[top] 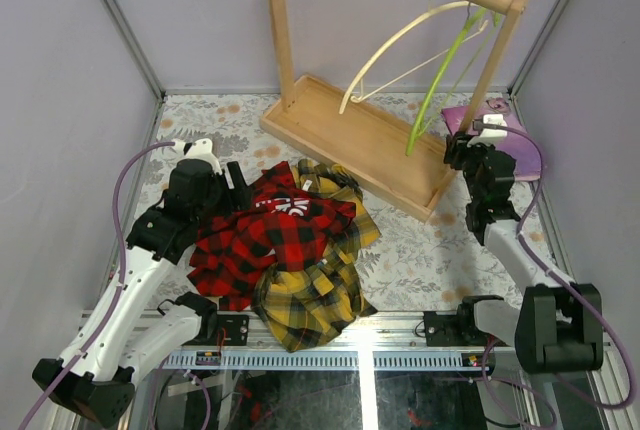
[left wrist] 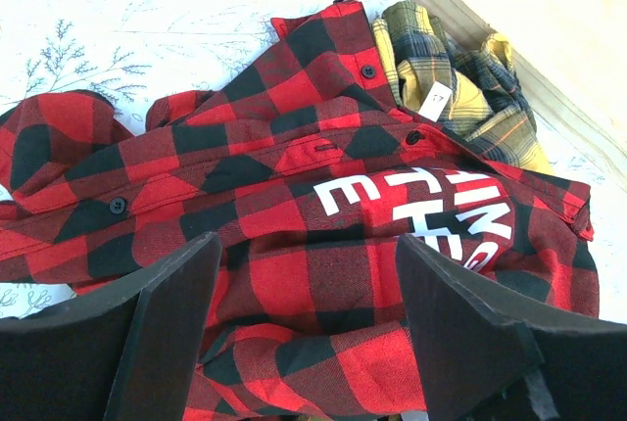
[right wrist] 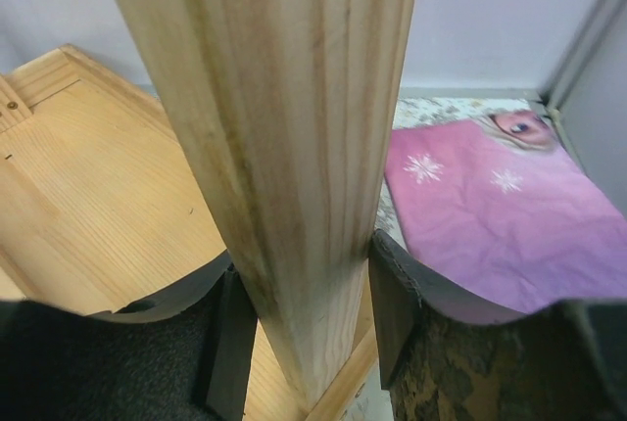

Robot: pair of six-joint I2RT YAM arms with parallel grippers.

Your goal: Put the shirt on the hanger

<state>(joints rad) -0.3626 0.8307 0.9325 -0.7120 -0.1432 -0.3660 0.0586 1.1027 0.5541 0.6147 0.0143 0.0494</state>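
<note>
The red-and-black plaid shirt (top: 270,232) lies crumpled on the table, white lettering up, partly on top of a yellow plaid shirt. In the left wrist view the shirt (left wrist: 294,176) fills much of the frame. My left gripper (top: 234,182) (left wrist: 309,245) is open just above its left part, jaws wide apart and empty. The cream hanger (top: 400,50) hangs by its hook from the top rail of the wooden rack. My right gripper (top: 462,152) (right wrist: 304,289) is shut on the rack's right upright post (right wrist: 284,127), low down by the base.
A lime-green hanger (top: 440,90) hangs beside the cream one. The yellow-and-dark plaid shirt (top: 312,302) (left wrist: 451,88) lies under and right of the red one. The rack's wooden base tray (top: 340,135) spans the back. A pink sheet (top: 505,140) (right wrist: 490,206) lies at the back right.
</note>
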